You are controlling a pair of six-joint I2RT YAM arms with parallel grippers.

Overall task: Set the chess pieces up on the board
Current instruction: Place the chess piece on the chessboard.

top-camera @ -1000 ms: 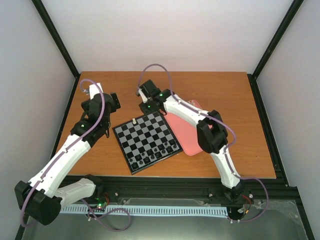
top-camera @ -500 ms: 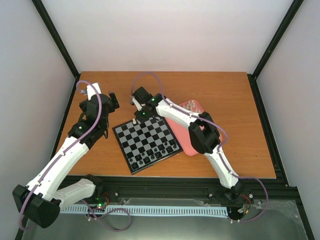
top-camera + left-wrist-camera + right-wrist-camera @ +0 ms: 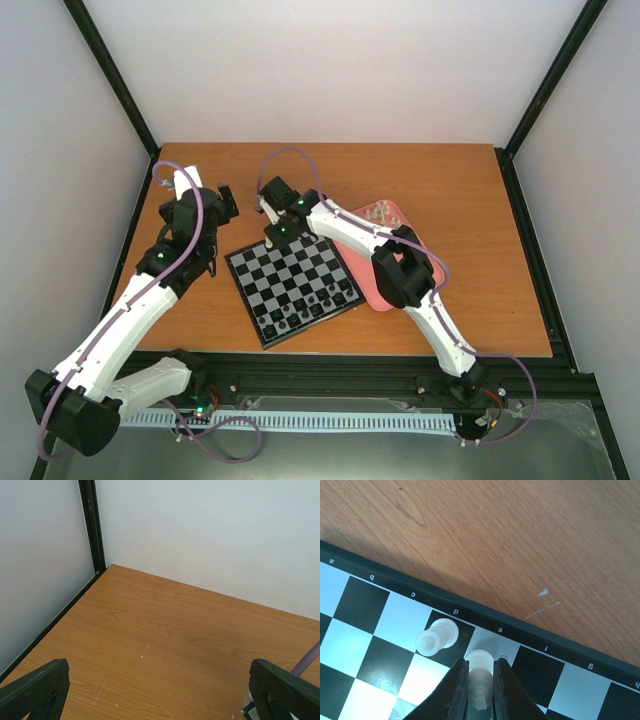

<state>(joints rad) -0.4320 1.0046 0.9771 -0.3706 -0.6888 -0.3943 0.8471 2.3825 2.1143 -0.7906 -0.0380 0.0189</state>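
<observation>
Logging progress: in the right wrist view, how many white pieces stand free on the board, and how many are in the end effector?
White piece standing free, square d: 1
White piece held in right end effector, over square e: 1
Total: 2

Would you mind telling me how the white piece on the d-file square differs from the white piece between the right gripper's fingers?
The d-file piece stands free, touched by nothing, while the e-file piece is clamped by the right gripper. The d-file piece sits on a dark square, the e-file piece over a light one. Both are cream-white and in the row against the lettered frame of the board.
</observation>
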